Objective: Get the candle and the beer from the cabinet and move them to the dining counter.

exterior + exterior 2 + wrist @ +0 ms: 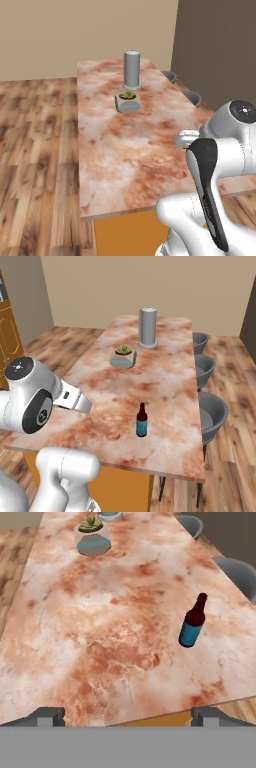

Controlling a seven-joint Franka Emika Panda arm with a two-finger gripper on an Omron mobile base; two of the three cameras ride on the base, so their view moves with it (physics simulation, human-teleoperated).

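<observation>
**Beer standing on the dining counter, gripper empty**

Your right base view and hand view show the beer point(142, 421) upright near the close end of the dining counter point(165, 381); in the left base view your arm covers that spot. Its blue label carries no readable writing. A tall grey cylinder point(148, 327) and potted plant point(123, 357) stand farther along. Your gripper point(128, 716) is spread wide, holding nothing, well apart from the bottle.
</observation>
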